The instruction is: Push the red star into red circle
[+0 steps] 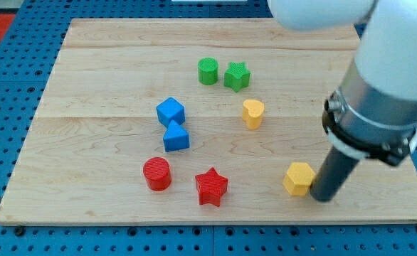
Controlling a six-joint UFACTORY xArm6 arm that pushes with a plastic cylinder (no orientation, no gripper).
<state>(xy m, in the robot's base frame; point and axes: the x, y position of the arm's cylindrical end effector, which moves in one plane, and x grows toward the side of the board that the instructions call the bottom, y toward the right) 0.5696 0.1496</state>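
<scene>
Nearest the board's [87,206] bottom edge, the red star [211,186] sits just at three o'clock of the red circle [156,174], a narrow gap between them. My tip [323,198] has no fingers; it rests touching the yellow hexagon [299,178] at its three o'clock. Farther up: two blue blocks [173,124], a yellow block [252,113], then green circle [208,71] and green star [237,76].

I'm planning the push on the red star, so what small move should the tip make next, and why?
Probably slide my tip toward the view's left, passing below the yellow block it now sits beside, to reach the right side of the red star. The red circle lies just left of the star, so a leftward push needs the tip on the star's right.
</scene>
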